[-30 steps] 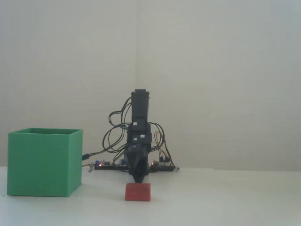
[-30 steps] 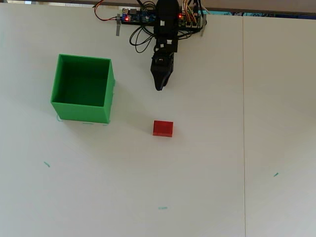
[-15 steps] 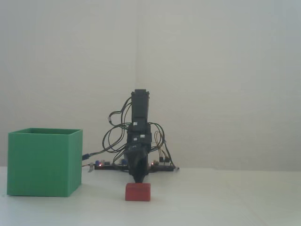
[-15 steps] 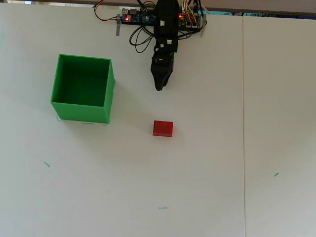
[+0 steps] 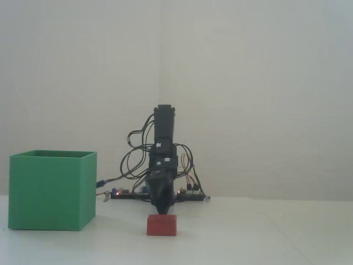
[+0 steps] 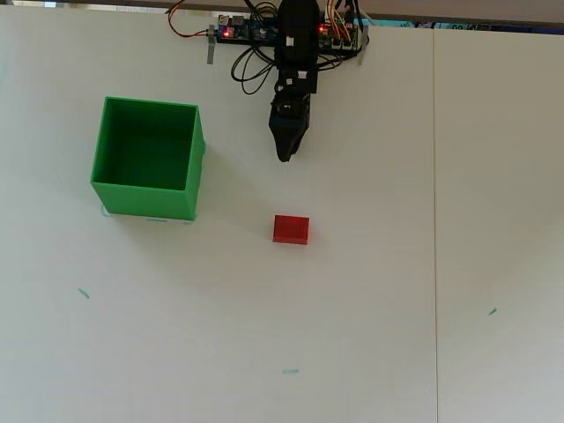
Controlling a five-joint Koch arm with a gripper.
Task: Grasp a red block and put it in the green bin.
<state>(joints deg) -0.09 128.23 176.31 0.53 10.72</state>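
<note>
Red block [image 6: 291,229] lies flat on the white table [image 6: 370,291], well forward of my gripper [image 6: 284,157] and apart from it, bare table on every side. Green bin [image 6: 148,157] stands off to the image's left of my gripper in the overhead view, open top, walls clear of block and arm. My jaws come to one dark point with no gap visible, nothing held.

White table [image 6: 370,291]; small teal marks [image 6: 290,371] scattered; pale wall [image 5: 248,83] behind.
</note>
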